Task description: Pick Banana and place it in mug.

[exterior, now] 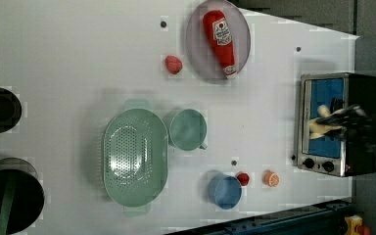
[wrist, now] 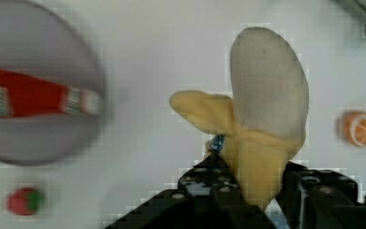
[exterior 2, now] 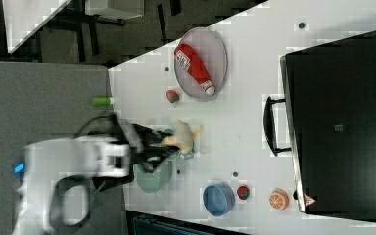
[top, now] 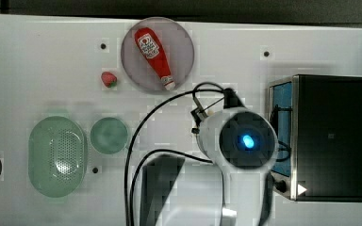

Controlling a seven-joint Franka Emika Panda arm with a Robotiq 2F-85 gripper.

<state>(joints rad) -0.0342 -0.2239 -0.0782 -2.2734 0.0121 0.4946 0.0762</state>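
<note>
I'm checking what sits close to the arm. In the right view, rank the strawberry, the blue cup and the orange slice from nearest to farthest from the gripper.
From the gripper, shut on the banana:
1. Strawberry, above it, beside the plate.
2. Blue cup, below and to its right.
3. Orange slice, farthest right, by the oven.

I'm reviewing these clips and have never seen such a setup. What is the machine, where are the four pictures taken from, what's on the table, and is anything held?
It is one robot arm. Three cameras stand off the arm; the fourth rides on its wrist. The end effector is closed on a half-peeled toy banana, held above the table. On the table are a teal mug, a perforated green basket, a blue cup, a grey plate with a ketchup bottle, a strawberry, an orange slice and a small oven.
</note>
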